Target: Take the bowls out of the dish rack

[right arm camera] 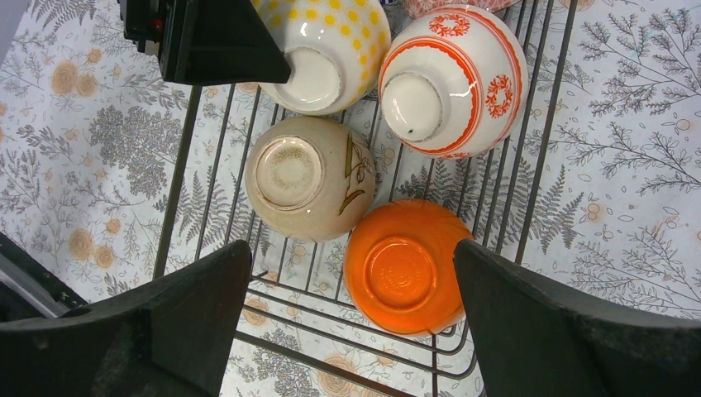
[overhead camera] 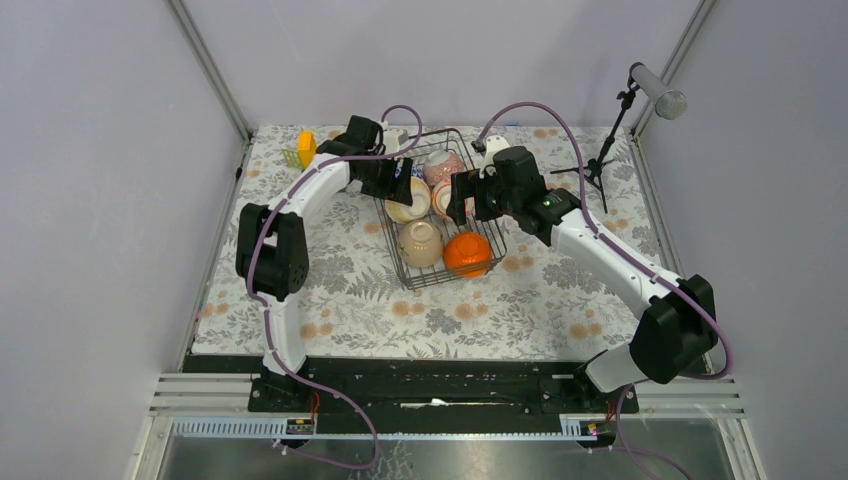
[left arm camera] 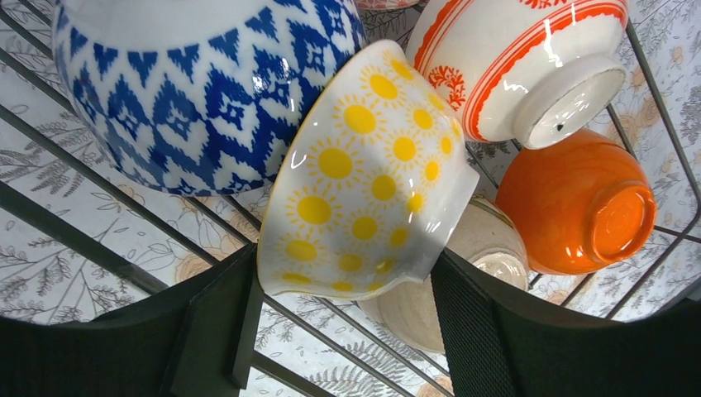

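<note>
Covering the tabletop [overhead camera: 380, 310], a floral cloth lay under the black wire dish rack [overhead camera: 392, 245], which stood toward the far edge, about midway between the left and right edges. Both arms reached over it from the near edge. The left gripper [left arm camera: 343, 273] was clenched on a tilted white bowl with yellow suns [left arm camera: 364, 174], one finger against each side. The right gripper [right arm camera: 351, 256] hung released, fingers wide apart, above the orange bowl [right arm camera: 402, 266] at the rack's near right corner. All the bowls but the tilted one lay upturned in the rack: beige bowl [right arm camera: 306, 178] beside the orange one, blue-white bowl [left arm camera: 190, 107] and red-banded bowl [left arm camera: 512, 66] beyond.
</note>
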